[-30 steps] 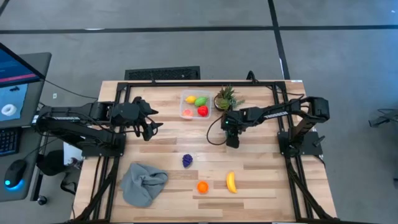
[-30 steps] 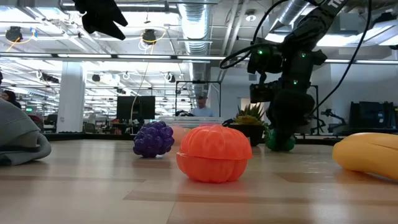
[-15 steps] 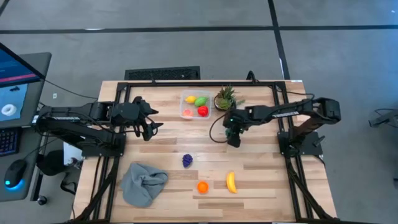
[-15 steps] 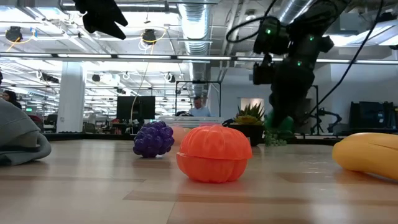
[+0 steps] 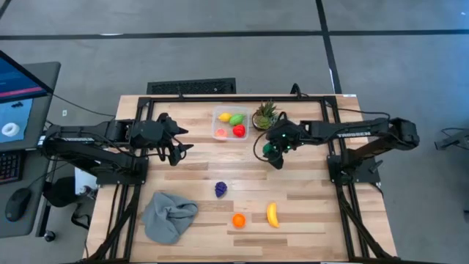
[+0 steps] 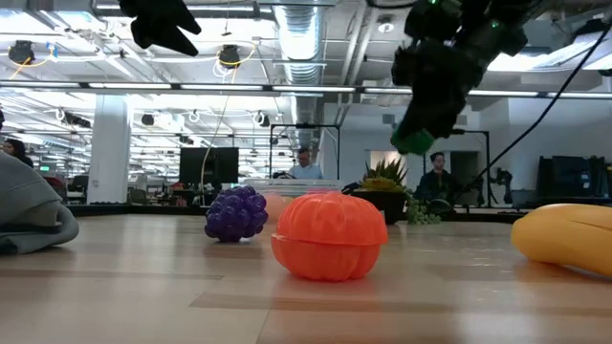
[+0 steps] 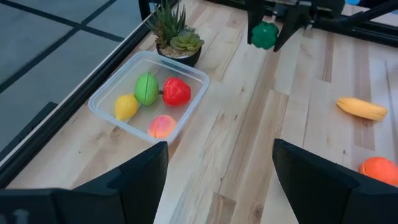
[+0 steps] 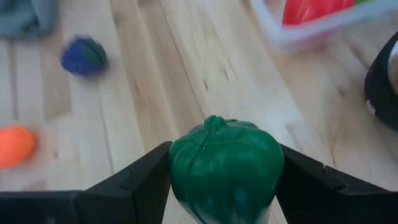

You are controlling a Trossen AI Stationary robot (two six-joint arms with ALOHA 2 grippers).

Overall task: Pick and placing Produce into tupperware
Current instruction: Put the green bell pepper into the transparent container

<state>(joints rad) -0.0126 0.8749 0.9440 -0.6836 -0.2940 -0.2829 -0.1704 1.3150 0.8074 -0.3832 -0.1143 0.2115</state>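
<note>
My right gripper (image 5: 273,152) is shut on a dark green pepper (image 8: 225,167), lifted above the table right of the clear tupperware (image 5: 231,123); the pepper also shows in the low view (image 6: 413,141) and the left wrist view (image 7: 264,35). The tupperware (image 7: 106,94) holds a yellow, a green, a red and a pink piece. My left gripper (image 5: 176,150) is open and empty at the table's left. A purple grape bunch (image 5: 220,189), an orange piece (image 5: 238,220) and a banana (image 5: 272,214) lie on the table. My right gripper pinches the green pepper by its two opposite sides (image 8: 177,171) between its two fingers. The fingers come from above, pointing down. The pepper is lifted clear of the table, stem end showing toward the camera.
A small potted plant (image 5: 265,116) stands right of the tupperware, close to my right gripper. A grey cloth (image 5: 168,214) lies at the near left. Bare wood lies between the tupperware and the loose produce.
My right gripper has risen from the table with the green pepper, which is now lifted clear, and has moved a little toward the far edge, toward the plant and tupperware. My left arm has kept still.
</note>
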